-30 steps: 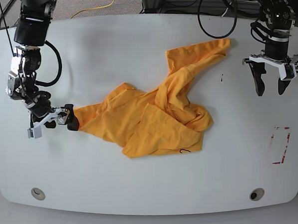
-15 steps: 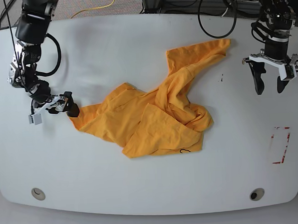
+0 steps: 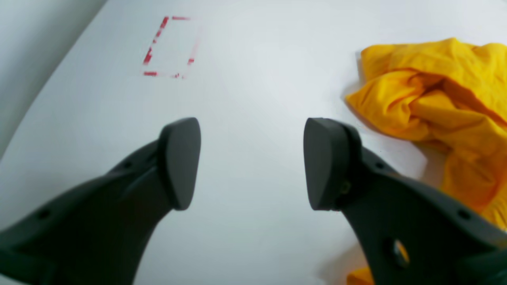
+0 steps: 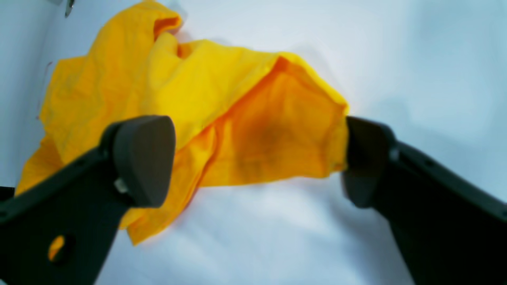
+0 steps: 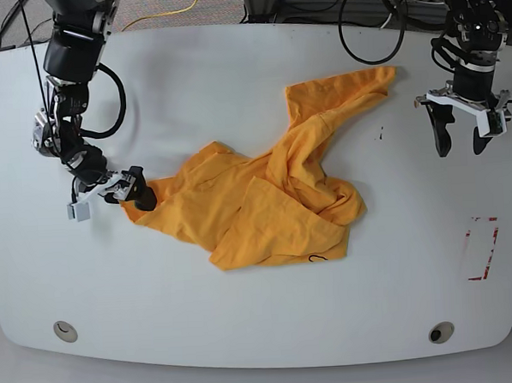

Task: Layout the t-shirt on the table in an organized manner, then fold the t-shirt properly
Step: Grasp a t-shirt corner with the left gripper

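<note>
Crumpled bright orange-yellow cotton t-shirt on the glossy white table.
Left to right in the base view: right gripper, jaws spread, at the shirt's edge; bunched shirt mid-table; left gripper, jaws spread and empty, above the red-marked rectangle.

Crumpled folds of the t-shirt bury most of its black script, leaving a single curl at the lower hem, too small to read. In the left wrist view, the garment runs off the right edge. The right wrist view is soft and blurred, with both black fingers cut off by the bottom edge. The desk is cropped on the base view's right.
</note>
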Robot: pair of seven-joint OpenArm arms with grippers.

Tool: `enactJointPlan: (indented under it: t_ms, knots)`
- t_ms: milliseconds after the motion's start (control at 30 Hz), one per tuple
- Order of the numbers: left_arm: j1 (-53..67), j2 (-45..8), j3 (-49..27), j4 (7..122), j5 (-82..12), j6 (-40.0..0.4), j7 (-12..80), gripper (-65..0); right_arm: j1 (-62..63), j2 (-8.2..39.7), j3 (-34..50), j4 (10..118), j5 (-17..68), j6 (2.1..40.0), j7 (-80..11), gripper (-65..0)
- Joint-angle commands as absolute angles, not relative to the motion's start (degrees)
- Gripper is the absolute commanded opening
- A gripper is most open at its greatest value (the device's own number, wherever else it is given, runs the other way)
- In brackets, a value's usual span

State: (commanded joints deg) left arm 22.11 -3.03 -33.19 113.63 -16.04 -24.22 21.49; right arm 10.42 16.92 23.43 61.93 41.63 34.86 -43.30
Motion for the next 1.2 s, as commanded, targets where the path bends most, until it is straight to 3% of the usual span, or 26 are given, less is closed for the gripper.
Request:
enactJointPlan:
  t_ms: [233,333,500,767,1000,1200]
  knots:
    - [22.1,-3.0,-33.2,113.6,-16.0,-26.9,21.5,-26.4,11.3,16.9,23.7,61.9,41.6,34.8,-43.0,-28.5]
    - [22.1,-2.9,-33.5,113.6,-16.0,-30.2,21.5,-26.4,11.4,16.9,23.8,61.9,41.6,34.8,-43.0,-41.7]
    - [22.1,-2.9,-33.4,113.6,-16.0,-32.5,21.6,-26.4,11.4,17.0,23.7,61.9,41.6,34.7,-43.0,-64.7]
    - [22.1,-2.9,-33.3,113.6,-16.1,-32.7,27.1,-26.4,10.9,17.0,23.6,62.1,41.6,34.7,-43.3,-65.0]
    - [22.1,-3.2,-34.6,113.6,-21.0,-40.0,34.3,-26.4,8.4,17.1,23.7,65.7,41.9,34.6,-43.3,-65.0]
    - [22.0,-3.2,-37.9,113.6,-25.7,-40.0,44.6,-26.4,4.7,17.0,23.8,72.2,41.9,34.4,-44.0,-65.0]
